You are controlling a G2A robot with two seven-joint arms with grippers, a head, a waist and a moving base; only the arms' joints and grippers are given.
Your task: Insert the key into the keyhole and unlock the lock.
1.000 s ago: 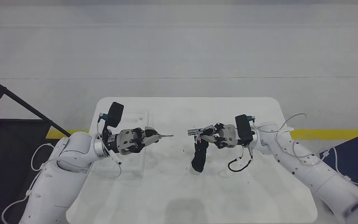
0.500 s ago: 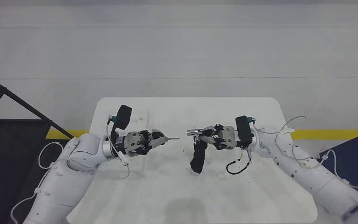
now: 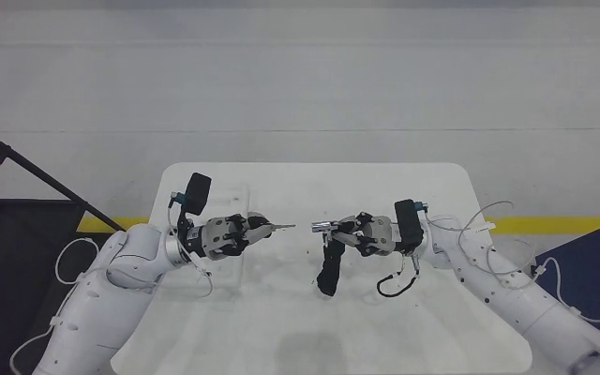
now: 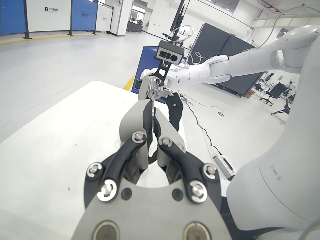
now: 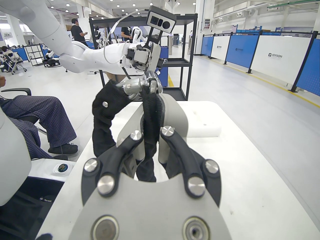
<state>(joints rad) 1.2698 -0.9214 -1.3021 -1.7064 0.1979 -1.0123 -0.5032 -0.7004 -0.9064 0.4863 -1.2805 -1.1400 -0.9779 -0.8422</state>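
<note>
Silver key clamped in left tool, tip just short of keyhole; right tool clamped on lock, black sleeve drooping over white counter

Left gripper clamps key; right gripper clamps lock. Arms extend inward, tips facing, apart.

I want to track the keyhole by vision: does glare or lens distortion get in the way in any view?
Left wrist view: the lock gleams, yet the keyhole is readable; the key shows edge-on; the wide lens bows the room. Right wrist view: bright highlights on the chrome of the lock. Top view: even light, the key a thin sliver over the table.
</note>
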